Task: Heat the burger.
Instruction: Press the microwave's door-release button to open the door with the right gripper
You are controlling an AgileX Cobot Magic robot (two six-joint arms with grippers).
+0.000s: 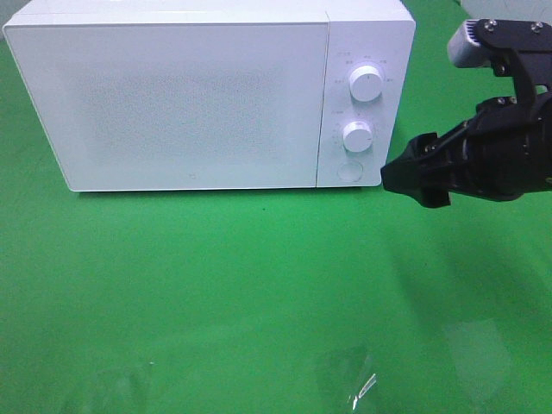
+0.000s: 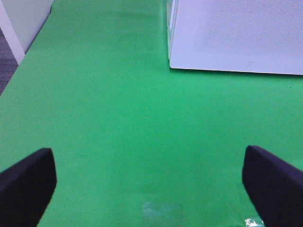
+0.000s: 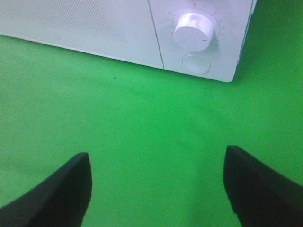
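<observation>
The burger is out of view in all frames. A white microwave (image 1: 172, 95) stands at the back of the green table with its door shut. It also shows in the left wrist view (image 2: 236, 33) and the right wrist view (image 3: 85, 23). My right gripper (image 1: 412, 183) hovers open and empty just right of the microwave's control panel, level with the round button (image 1: 349, 170). In the right wrist view the gripper (image 3: 156, 156) points at the lower knob (image 3: 194, 30) and the button (image 3: 196, 64). My left gripper (image 2: 147, 153) is open and empty over the cloth, left of the microwave's front.
The upper knob (image 1: 366, 84) and the lower knob (image 1: 357, 135) sit on the panel. The green cloth (image 1: 259, 285) covers the table. A white wall panel (image 2: 19, 28) borders the table's left side. Shiny tape patches (image 1: 354, 384) lie near the front edge.
</observation>
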